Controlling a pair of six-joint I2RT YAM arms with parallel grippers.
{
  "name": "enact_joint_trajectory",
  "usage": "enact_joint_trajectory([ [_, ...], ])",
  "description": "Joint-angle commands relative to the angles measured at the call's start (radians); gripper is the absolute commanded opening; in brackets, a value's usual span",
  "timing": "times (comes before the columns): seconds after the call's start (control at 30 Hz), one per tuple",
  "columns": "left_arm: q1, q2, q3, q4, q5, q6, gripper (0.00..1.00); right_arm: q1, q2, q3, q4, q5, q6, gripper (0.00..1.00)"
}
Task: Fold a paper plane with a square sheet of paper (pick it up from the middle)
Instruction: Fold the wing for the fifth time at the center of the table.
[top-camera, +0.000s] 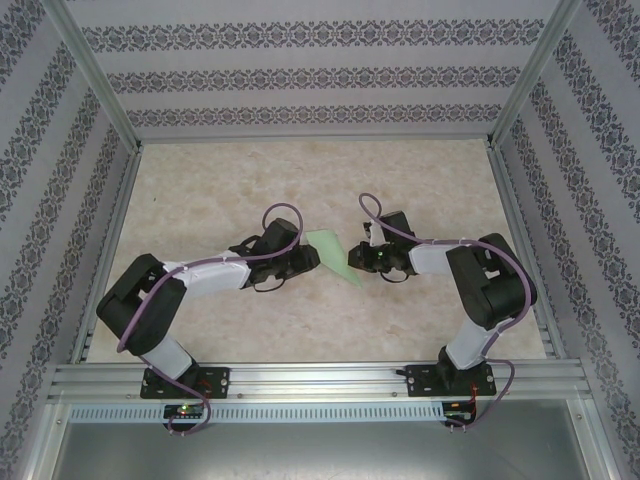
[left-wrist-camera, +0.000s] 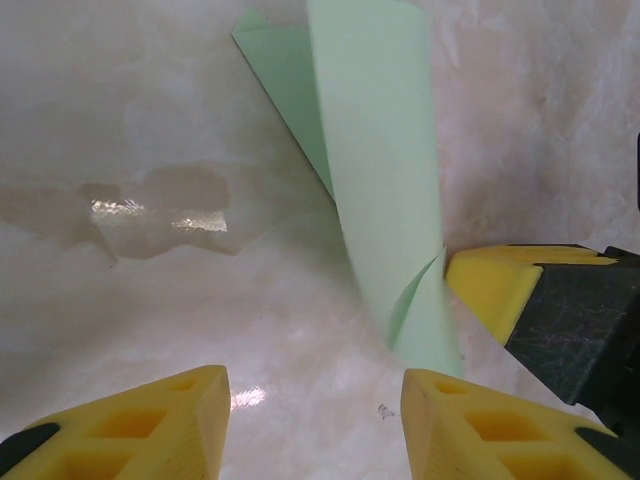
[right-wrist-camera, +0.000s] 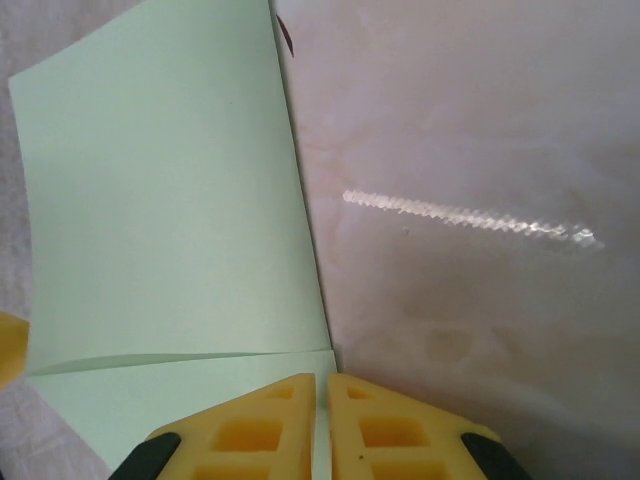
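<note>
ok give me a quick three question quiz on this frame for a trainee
1. True or false: the left gripper is shut.
2. Which one is nearly shut over the paper? A) left gripper B) right gripper
3. Fill in: the paper is pale ___.
Key: 1 false, its jaws stand open; 2 B; 3 green.

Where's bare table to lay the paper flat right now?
The far half of the table, from the back wall to the grippers, is bare. So is the near strip between the two arms. The centre is crowded: the left gripper, the paper and the right gripper meet there.
</note>
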Motion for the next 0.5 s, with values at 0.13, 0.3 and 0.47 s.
enact_joint_trajectory([
  [0.13, 0.002, 0.058, 0.032, 0.149, 0.053, -0.037, 0.55, -0.008, 0.009, -0.027, 0.051, -0.024, 0.008, 0.12],
  [0.3, -0.003, 0.110, 0.054, 0.233, 0.072, -0.052, 0.57, -0.008, 0.007, -0.027, 0.044, -0.026, 0.000, 0.12],
  [0.47, -0.004, 0.152, 0.093, 0.242, 0.079, -0.059, 0.56, -0.007, 0.001, -0.027, 0.040, -0.030, 0.000, 0.12],
])
